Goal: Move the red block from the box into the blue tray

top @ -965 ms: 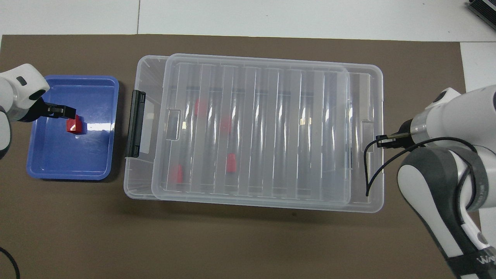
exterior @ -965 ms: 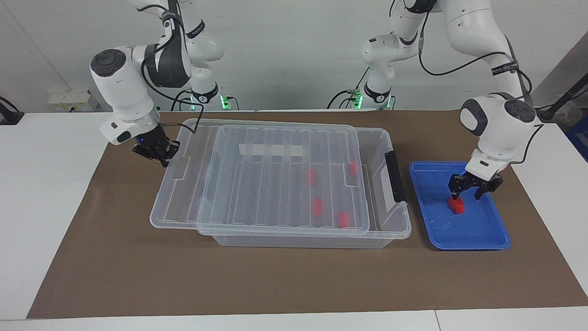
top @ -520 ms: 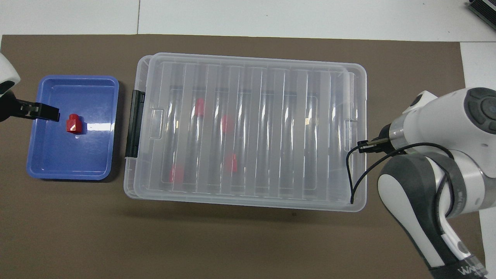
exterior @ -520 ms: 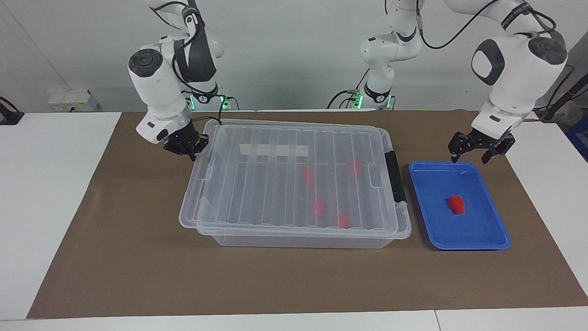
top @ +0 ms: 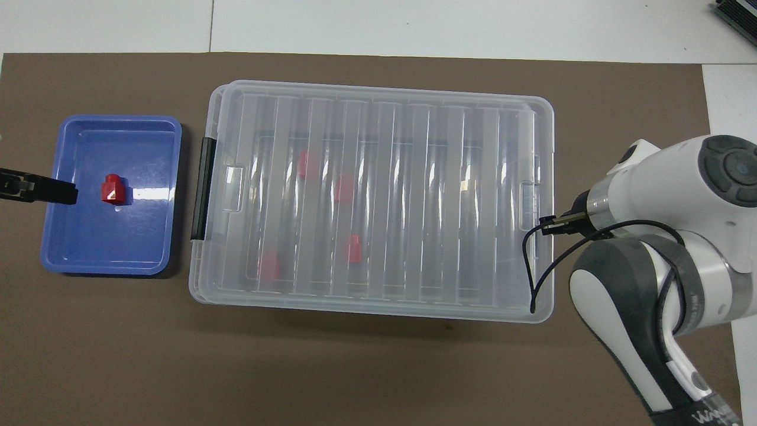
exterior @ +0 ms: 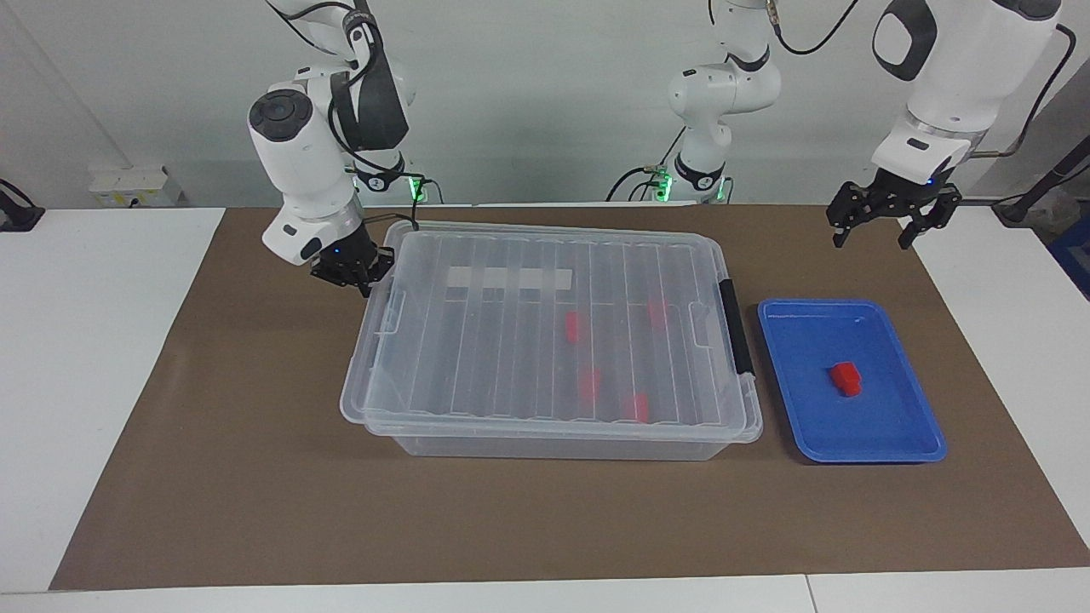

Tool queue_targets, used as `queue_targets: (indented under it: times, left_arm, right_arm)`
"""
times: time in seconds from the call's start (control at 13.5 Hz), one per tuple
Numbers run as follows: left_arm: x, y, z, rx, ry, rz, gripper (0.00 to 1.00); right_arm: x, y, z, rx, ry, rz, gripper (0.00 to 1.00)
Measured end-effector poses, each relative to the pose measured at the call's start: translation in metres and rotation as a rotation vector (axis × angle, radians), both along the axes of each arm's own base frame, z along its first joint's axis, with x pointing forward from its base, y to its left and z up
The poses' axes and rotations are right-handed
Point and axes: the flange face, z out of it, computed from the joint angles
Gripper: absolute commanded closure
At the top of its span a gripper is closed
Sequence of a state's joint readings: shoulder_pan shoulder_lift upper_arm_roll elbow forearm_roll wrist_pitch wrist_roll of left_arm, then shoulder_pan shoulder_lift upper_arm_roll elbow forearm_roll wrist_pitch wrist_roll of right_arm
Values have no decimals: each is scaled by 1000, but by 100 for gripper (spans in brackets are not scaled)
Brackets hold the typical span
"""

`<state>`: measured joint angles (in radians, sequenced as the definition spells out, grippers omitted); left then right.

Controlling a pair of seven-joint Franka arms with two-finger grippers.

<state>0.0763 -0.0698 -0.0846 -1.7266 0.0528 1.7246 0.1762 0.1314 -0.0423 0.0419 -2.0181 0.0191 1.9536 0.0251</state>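
One red block (exterior: 846, 378) (top: 112, 189) lies in the blue tray (exterior: 854, 454) (top: 106, 265), with nothing touching it. My left gripper (exterior: 883, 225) (top: 59, 193) hangs open and empty, raised above the tray's edge nearest the robots. The clear box (exterior: 553, 444) (top: 372, 310) sits mid-table with its ribbed lid (exterior: 502, 340) (top: 449, 195) covering it. Several more red blocks (exterior: 590, 385) (top: 353, 248) show through the lid. My right gripper (exterior: 356, 274) (top: 553, 225) is shut, its tip against the lid's end toward the right arm's end of the table.
A brown mat (exterior: 255, 494) covers the table under box and tray. A dark grey clip handle (exterior: 736, 328) (top: 201, 189) is on the box's end beside the tray. White table (exterior: 85, 340) lies around the mat.
The left gripper opened, left the red block in the tray and rose. The right gripper slid the lid toward the tray until it covers the box.
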Motion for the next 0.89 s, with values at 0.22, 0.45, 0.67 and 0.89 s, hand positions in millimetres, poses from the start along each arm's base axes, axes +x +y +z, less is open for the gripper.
queue_targets:
  times: [0.22, 0.45, 0.67, 0.89]
  left_arm:
    - [-2, -1, -1, 0, 15, 0, 0]
    - [-12, -21, -1, -2, 72, 7, 0]
    - [-19, -53, 1, -23, 90, 57, 0]
    - [-22, -61, 2, -21, 92, 70, 0]
  right_arm:
    - [0, 10, 1, 3, -13, 17, 100]
    - [0, 11, 4, 5, -21, 10, 100]
    - [-1, 6, 22, 11, -54, -116, 57]
    - [-7, -6, 42, 15, -69, -238, 0]
